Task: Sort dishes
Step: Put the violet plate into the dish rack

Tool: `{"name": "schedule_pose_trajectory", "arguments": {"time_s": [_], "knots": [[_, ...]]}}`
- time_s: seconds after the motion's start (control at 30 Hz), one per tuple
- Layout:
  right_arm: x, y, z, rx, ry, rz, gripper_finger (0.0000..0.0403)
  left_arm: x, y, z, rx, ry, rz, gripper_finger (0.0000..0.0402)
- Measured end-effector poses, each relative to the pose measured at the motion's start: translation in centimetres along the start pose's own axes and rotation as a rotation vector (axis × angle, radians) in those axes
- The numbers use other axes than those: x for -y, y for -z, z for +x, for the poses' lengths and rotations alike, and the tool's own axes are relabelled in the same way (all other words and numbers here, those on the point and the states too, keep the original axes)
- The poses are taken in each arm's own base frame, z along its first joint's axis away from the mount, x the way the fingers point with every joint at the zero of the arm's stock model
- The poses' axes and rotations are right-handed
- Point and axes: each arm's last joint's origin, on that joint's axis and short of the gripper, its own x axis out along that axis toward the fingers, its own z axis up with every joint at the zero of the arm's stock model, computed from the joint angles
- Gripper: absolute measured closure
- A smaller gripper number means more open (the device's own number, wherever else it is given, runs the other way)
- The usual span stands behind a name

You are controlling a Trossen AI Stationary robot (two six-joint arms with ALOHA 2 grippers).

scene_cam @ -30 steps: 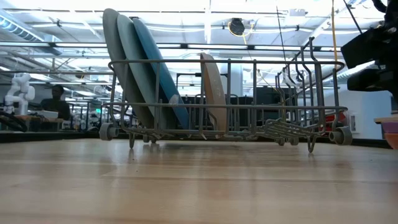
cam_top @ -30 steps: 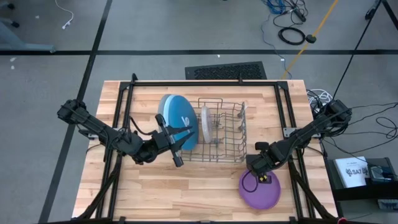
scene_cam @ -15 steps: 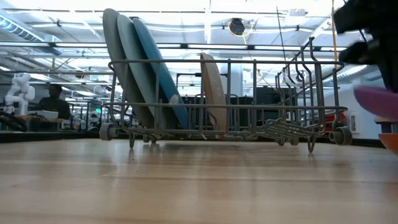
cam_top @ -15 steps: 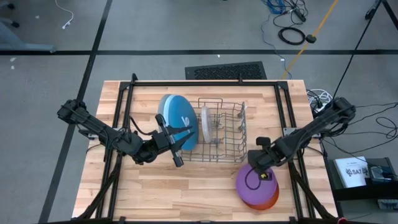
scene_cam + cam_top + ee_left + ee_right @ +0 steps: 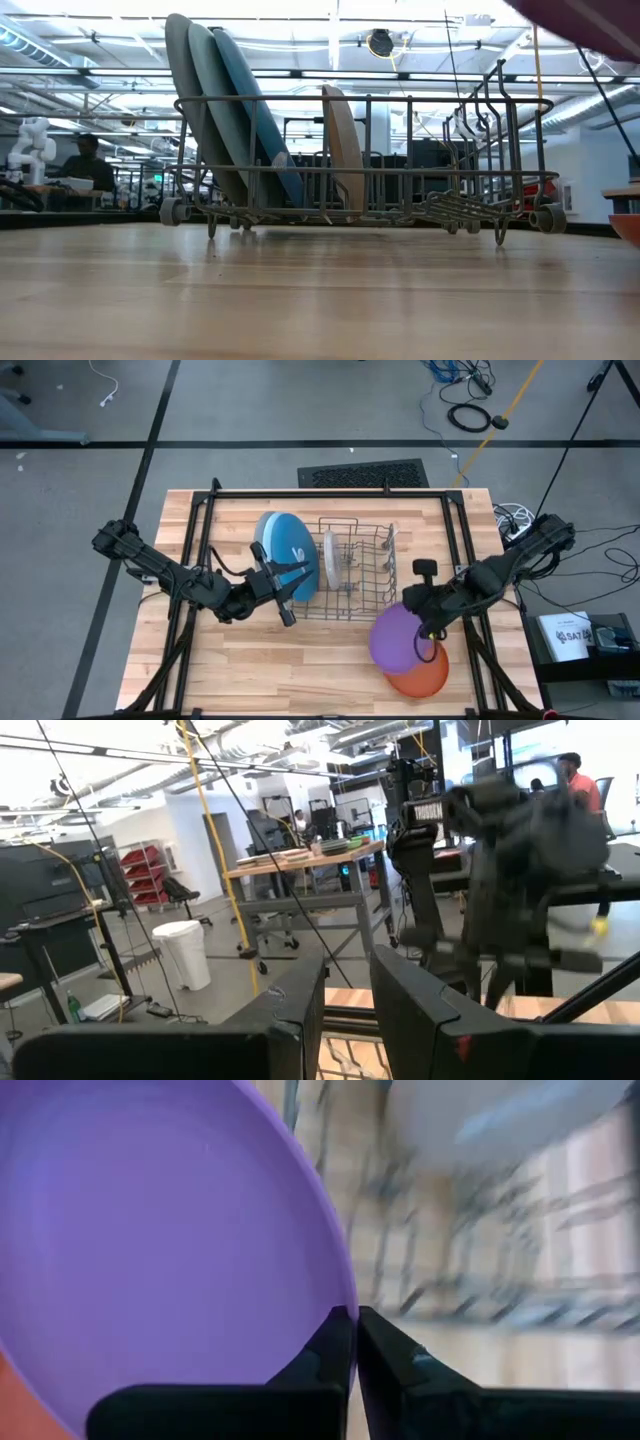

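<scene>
Right gripper (image 5: 432,622) is pinched tight on the rim of the purple plate (image 5: 400,640), fingers all but touching on the edge in the right wrist view, and holds the plate in the air, clear of the table (image 5: 300,680). This is over the near right part of the table, just off the rack's right end. Orange-red plate (image 5: 420,678) lies flat on the table under it, toward the near right corner, partly covered from above.

Wire dish rack (image 5: 355,570) sits mid-table. Three large plates stand at its left end: light blue plate (image 5: 180,100), grey plate (image 5: 218,110), darker blue plate (image 5: 290,550). Beige plate (image 5: 342,145) stands upright in a middle slot. Slots right of it are free.

Left gripper (image 5: 283,588) hangs by the rack's left end near the large plates, fingers partly apart, nothing seen between them; looks idle.

Step in hand, as I judge: carry of the purple plate to the rack. The next move needs the plate tipped on edge, lined up with a free slot beside the beige plate, then lowered between the wires before letting go. Orange-red plate is left after that.
</scene>
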Motion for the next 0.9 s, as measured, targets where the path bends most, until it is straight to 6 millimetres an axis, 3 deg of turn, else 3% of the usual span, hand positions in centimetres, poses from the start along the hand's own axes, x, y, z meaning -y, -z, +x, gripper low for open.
{"name": "schedule_pose_trajectory", "arguments": {"time_s": [0.2,0.37,0.5,0.73,0.9], "knots": [[1.0,-2.2,-3.0,0.216,0.196,-0.072,0.0402,-0.3,0.1,0.3,-0.003,-0.014,0.004,0.0315],[1.7,-3.4,-3.4,0.330,0.394,-0.099,0.0403,-0.7,0.3,0.8,-0.006,-0.035,-0.021,0.0312],[2.1,-4.3,-3.1,0.373,0.550,-0.081,0.0403,-1.0,0.8,1.2,-0.033,-0.040,-0.014,0.0277],[2.3,-5.5,-1.4,0.382,0.803,-0.031,0.0403,-1.4,1.9,2.0,-0.083,0.036,0.010,0.0173],[1.7,-6.3,-0.4,0.432,0.913,0.028,0.0403,-2.5,3.5,3.1,-0.181,-0.005,-0.024,0.0152]]}}
